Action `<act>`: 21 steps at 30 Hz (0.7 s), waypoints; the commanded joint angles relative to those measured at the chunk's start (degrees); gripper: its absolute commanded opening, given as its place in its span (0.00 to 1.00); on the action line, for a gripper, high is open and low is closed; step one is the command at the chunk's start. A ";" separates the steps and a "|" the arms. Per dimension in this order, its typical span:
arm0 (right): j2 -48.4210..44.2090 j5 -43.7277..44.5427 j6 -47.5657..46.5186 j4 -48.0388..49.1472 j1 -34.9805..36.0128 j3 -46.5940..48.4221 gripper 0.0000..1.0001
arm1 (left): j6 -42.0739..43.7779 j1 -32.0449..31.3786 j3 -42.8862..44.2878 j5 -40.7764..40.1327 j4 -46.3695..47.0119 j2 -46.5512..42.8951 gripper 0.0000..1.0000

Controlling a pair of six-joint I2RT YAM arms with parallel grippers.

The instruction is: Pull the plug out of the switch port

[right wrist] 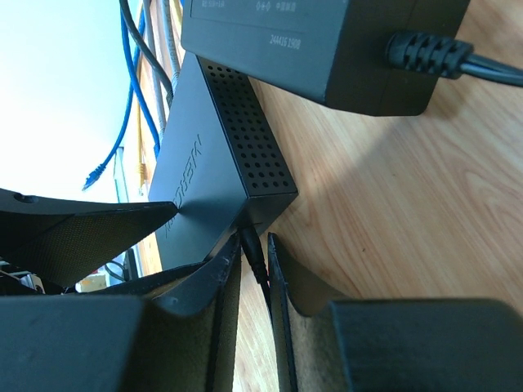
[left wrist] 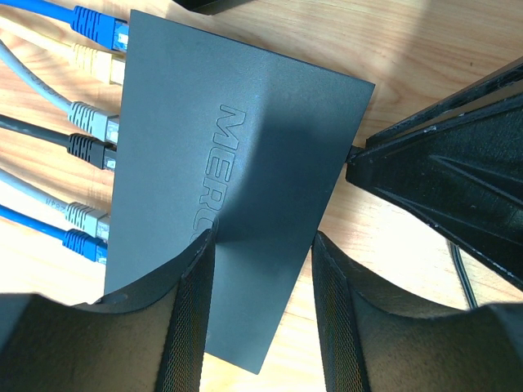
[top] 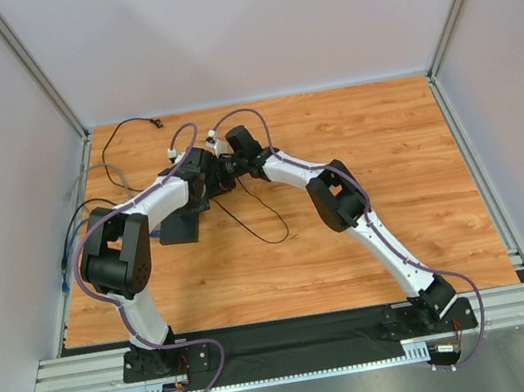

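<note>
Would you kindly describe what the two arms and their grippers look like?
Both arms have white link shells and bulky black joints, the left arm and right arm alike. A purple cable loops along each. The left gripper and right gripper have matte black, wedge-shaped fingers, mesh-textured inside on the left one.

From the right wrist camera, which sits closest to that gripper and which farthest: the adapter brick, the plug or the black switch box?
1. Plug: between the fingers of the right gripper.
2. Switch box: just beyond, left of centre.
3. Adapter brick: farthest, along the top.
</note>
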 commanded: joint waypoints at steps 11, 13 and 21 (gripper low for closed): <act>1.51 -1.32 2.57 2.58 -0.70 -0.10 0.18 | -2.71 3.17 5.78 4.00 -1.76 6.10 0.52; 1.51 -1.41 2.48 2.49 -0.79 -0.01 0.18 | -3.06 3.61 6.13 4.44 -1.58 6.81 0.52; 1.51 -1.41 2.83 2.58 -0.70 -0.19 0.17 | -3.23 4.23 7.80 5.41 -1.84 8.65 0.43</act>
